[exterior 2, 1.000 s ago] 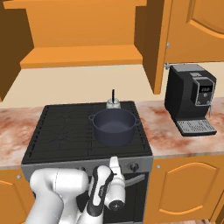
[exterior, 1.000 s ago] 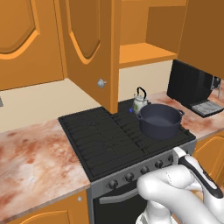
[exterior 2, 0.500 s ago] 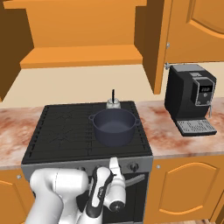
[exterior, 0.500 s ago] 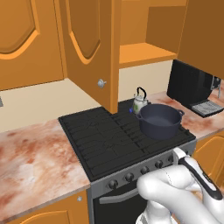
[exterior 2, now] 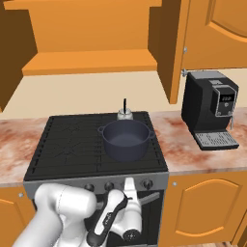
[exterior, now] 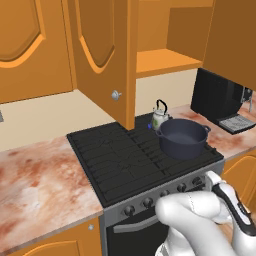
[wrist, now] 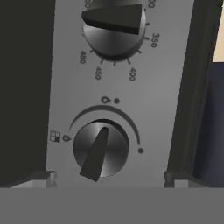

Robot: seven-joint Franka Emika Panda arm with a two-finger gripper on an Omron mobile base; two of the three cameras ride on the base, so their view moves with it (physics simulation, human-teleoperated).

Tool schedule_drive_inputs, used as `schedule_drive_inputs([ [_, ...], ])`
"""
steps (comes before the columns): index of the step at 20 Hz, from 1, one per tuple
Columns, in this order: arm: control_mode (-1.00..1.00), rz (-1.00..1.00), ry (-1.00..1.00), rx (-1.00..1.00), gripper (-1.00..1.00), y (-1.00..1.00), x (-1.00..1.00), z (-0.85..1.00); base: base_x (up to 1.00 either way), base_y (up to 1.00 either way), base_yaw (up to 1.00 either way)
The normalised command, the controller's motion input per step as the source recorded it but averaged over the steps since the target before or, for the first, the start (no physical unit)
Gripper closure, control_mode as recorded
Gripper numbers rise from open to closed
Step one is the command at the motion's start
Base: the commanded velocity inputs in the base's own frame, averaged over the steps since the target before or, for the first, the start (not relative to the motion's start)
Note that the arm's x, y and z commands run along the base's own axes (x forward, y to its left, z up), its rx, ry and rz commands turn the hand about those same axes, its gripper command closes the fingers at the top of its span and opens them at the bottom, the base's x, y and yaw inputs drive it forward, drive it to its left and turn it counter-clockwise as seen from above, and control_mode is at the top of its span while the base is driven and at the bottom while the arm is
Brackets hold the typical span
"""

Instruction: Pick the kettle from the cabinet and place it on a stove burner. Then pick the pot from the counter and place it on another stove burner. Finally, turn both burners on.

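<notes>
The hand (wrist: 109, 179) is down low at the front of the stove. Its two fingers (wrist: 37, 178) stand wide apart, one on each side of a round knob (wrist: 100, 148), and they hold nothing. The knob's pointer is tilted off to one side. A second, bigger knob (wrist: 114, 26) with numbers round it sits just past it.

The knob looks hard and smooth, so it could slip. I think the best place to pinch it is on the raised bar across its middle, then twist.

Farther back, on the black stove top (exterior: 120, 160), sits the big dark pot (exterior 2: 125, 140). It looks heavy and stiff, and its two little side handles are the spots to grab.

Just behind the pot stands the small kettle (exterior 2: 125, 114). It looks light, with a thin black handle on top.

Beside the stove is the stone worktop (exterior: 35, 185), and above is the open cabinet (exterior 2: 91, 60) with its bare shelf.
</notes>
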Motion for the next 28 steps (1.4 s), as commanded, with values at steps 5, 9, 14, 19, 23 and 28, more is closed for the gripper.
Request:
schedule_drive_inputs([
  [5,-1.00,0.00,-0.03,0.07,-1.00,-0.26,-0.24,0.24,0.00,0.00,0.00],
  [9,-1.00,0.00,-0.01,0.11,-1.00,-0.28,-0.20,0.34,0.00,0.00,0.00],
  [14,-1.00,0.00,0.00,0.17,-1.00,-0.28,-0.23,0.25,0.00,0.00,0.00],
  [19,-1.00,0.00,0.00,0.28,-1.00,-0.29,-0.18,0.01,0.00,0.00,0.00],
  [23,-1.00,0.00,0.00,0.39,-1.00,-0.18,-0.14,0.00,0.00,0.00,0.00],
  [28,-1.00,0.00,0.00,0.42,-1.00,-0.08,-0.07,0.01,0.00,0.00,0.00],
])
